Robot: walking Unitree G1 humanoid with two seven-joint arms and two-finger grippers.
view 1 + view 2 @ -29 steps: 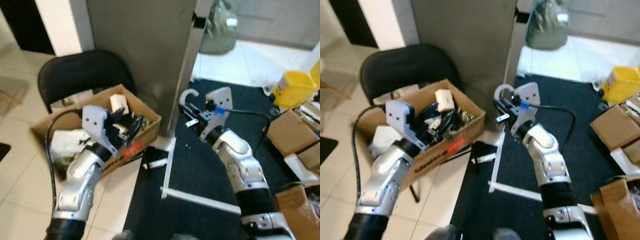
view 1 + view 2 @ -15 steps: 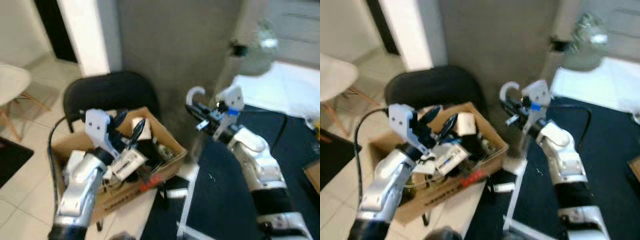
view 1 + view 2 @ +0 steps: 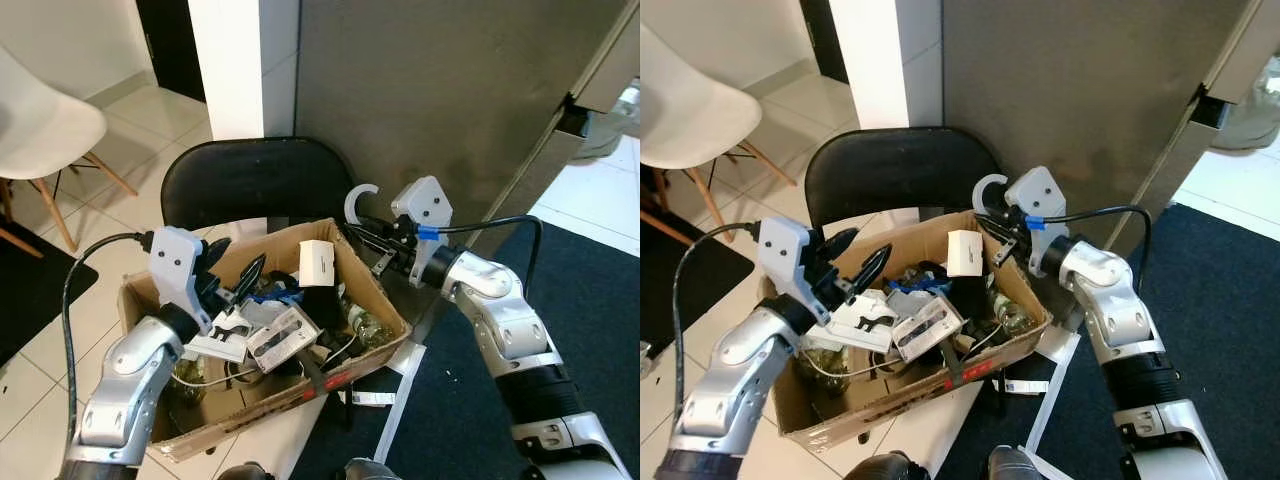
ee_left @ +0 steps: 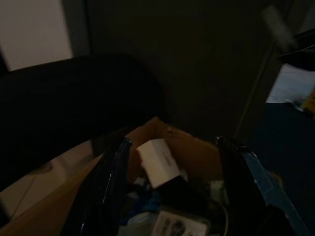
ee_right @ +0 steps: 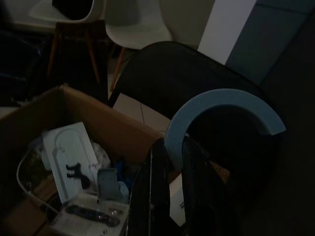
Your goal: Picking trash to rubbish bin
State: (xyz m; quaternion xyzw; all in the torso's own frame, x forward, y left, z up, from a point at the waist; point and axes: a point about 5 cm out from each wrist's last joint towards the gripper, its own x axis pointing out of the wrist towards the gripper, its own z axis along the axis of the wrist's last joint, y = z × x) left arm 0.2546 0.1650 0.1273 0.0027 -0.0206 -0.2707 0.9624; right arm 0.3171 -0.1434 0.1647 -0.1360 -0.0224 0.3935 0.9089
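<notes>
Right gripper (image 3: pixel 366 229) clenched on a curved foam piece (image 3: pixel 356 198) at the cardboard box's (image 3: pixel 385 310) two o'clock corner, left gripper (image 3: pixel 232 272) spread wide and empty over the box's ten o'clock side, box crammed with trash, black chair (image 3: pixel 250 182) behind at twelve.

— Behind the cardboard box (image 3: pixel 385 340)?
— Seat of the black chair (image 3: pixel 250 180), covered entirely; just the backrest visible above the box's far rim.
— Inside the box?
— Lower layers buried under white packaging (image 3: pixel 285 335). Near the box's right wall, a glassy item (image 3: pixel 365 325), half covered, kind unclear.
— Left of the box?
— White chair (image 3: pixel 40 130), cut off by the frame edge.
— Over the box's far corner?
— Lower end of the curved foam piece (image 3: pixel 357 197), lost between the fingers of the right claw (image 3: pixel 365 232).
— And in the left wrist view?
— Very dark; box contents little more than dim shapes.
</notes>
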